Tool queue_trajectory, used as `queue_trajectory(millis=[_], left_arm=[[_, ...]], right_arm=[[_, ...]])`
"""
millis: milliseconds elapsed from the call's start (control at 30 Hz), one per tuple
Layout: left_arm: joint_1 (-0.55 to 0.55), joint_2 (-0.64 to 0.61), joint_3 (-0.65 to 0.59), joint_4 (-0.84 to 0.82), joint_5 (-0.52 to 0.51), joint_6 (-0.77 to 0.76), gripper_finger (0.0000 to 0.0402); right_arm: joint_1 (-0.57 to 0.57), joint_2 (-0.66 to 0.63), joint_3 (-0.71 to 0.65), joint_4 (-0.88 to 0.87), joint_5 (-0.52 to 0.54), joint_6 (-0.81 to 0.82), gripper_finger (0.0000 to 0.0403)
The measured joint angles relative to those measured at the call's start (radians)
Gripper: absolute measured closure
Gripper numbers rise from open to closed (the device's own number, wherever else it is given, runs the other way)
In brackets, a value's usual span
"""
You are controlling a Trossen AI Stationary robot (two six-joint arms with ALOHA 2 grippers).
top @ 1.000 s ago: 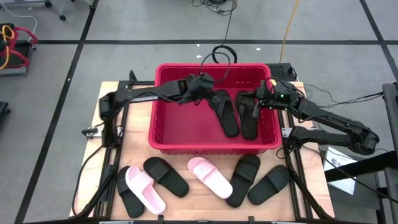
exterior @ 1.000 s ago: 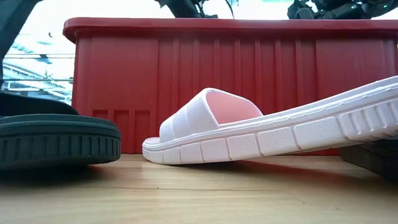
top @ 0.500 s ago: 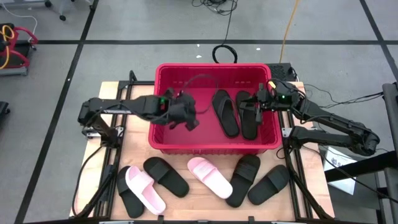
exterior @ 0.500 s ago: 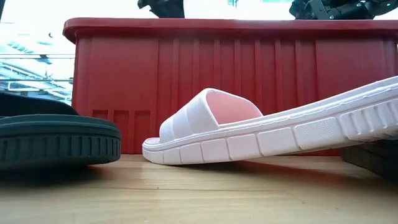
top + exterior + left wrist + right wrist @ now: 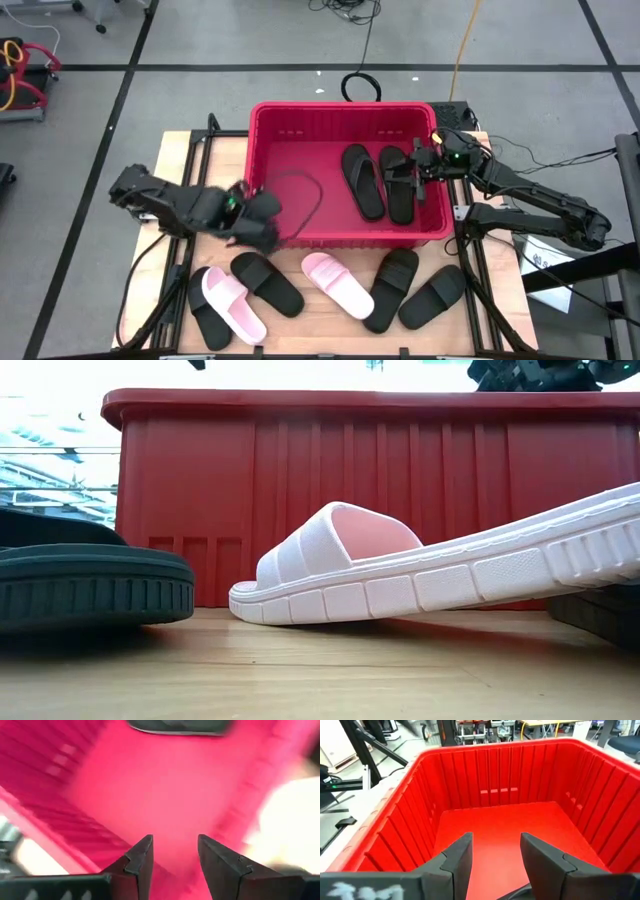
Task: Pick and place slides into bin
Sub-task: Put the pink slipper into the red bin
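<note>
- The bin (image 5: pixel 345 238) lies just behind the left gripper (image 5: pixel 262 224); two black slides (image 5: pixel 362 180) lie inside.
- Six slides (image 5: pixel 338 284) wait in front of that gripper.
- Its fingers gape empty; better to descend squarely over one strap.
- Right gripper (image 5: pixel 415 172), open, hovers over the bin.

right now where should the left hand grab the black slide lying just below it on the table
Take the black slide by its wide strap, coming straight down from above with one finger inside the opening and one outside. It lies flat, sole down and angled on the table, so the strap is its only raised part. The left hand, open at the bin front corner, is nearest.
</note>
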Motion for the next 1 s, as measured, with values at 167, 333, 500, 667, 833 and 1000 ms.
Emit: queue_trajectory(millis=[167, 333, 500, 667, 833, 1000], left_arm=[[-0.135, -0.027, 0.001, 0.014, 0.108, -0.143, 0.0252], [-0.272, -0.011, -0.001, 0.012, 0.125, -0.311, 0.0252], [-0.36, 0.023, -0.001, 0.011, 0.182, -0.494, 0.0252], [-0.414, 0.059, -0.001, -0.001, 0.264, -0.608, 0.0252], [-0.428, 0.094, -0.001, -0.02, 0.304, -0.677, 0.0252], [-0.432, 0.13, -0.001, -0.027, 0.343, -0.698, 0.0252]], right_arm=[[0.003, 0.0, 0.0, 0.0, 0.0, -0.002, 0.0248], [0.003, 0.001, 0.0, -0.007, -0.052, -0.004, 0.0248], [0.004, 0.001, 0.0, -0.007, -0.078, -0.004, 0.0248], [0.004, 0.001, 0.0, -0.007, -0.078, -0.005, 0.0248], [0.004, 0.001, 0.0, -0.007, -0.078, -0.006, 0.0248], [0.004, 0.001, 0.0, -0.007, -0.078, -0.006, 0.0248]])
